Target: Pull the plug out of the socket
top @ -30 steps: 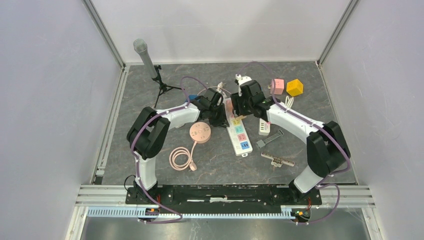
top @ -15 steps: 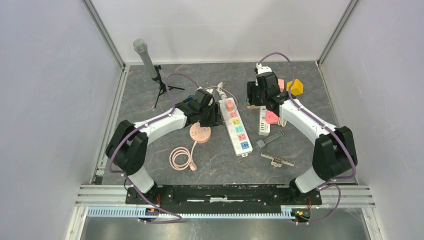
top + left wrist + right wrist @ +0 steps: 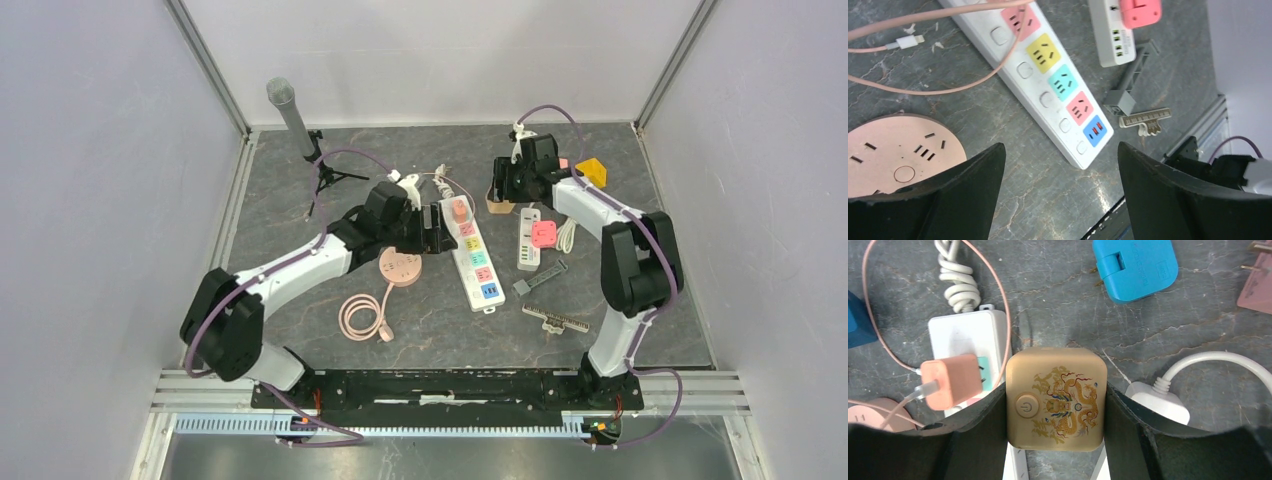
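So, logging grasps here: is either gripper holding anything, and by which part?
The right gripper grips the gold plug by its two opposite side faces. The left gripper is open and holds nothing.

The right pincer [image 3: 502,192] holds a tan plug [image 3: 494,207].

A dark grey, marble-veined tabletop [image 3: 430,335] is filling the middle of the top view. Pale lavender panels are closing it in: the back wall [image 3: 440,60] at 12 o'clock, the left wall [image 3: 90,200] at 9, the right wall [image 3: 770,200] at 3. Aluminium posts [image 3: 205,62] are rising at about 11 and 1. A ribbed aluminium rail [image 3: 200,385] is running along the edge at 6. Soft, even light is falling, leaving only faint shadows.
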Controlling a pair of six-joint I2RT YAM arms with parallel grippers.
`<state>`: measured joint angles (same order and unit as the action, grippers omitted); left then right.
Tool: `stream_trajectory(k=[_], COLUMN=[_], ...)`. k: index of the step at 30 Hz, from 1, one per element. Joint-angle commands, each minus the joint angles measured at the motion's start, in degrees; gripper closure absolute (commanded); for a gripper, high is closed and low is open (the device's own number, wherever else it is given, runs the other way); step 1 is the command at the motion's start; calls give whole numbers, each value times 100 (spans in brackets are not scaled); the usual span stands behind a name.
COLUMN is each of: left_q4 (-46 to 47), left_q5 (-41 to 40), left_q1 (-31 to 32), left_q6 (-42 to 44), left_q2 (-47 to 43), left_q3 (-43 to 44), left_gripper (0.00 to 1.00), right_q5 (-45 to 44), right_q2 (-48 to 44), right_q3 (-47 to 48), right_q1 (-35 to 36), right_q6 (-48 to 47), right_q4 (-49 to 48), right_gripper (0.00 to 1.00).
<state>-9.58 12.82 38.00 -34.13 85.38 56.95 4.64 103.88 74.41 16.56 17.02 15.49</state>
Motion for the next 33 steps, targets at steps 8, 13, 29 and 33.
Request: stream_trajectory(k=[8,13,29,33], left_q4=[870,871,932,932], left_q5=[324,262,302,169], left_q1=[34,59,59,67], left_q6=[336,352,171,121], left_q2=[-721,-761,-772,-825], left_q3=[-305,-325,-454,-498], left_gripper=[6,5,4,5], right_q5=[966,735,912,861], right_q2=[766,707,-749,-1144], right_q3=[569,682,-250,-846], right_q1=[-314,-381,-292,14], right_q6=[-172,-256,-640,-840], right_q4=[-318,-214,-641,-967], right_gripper=[48,16,4,5])
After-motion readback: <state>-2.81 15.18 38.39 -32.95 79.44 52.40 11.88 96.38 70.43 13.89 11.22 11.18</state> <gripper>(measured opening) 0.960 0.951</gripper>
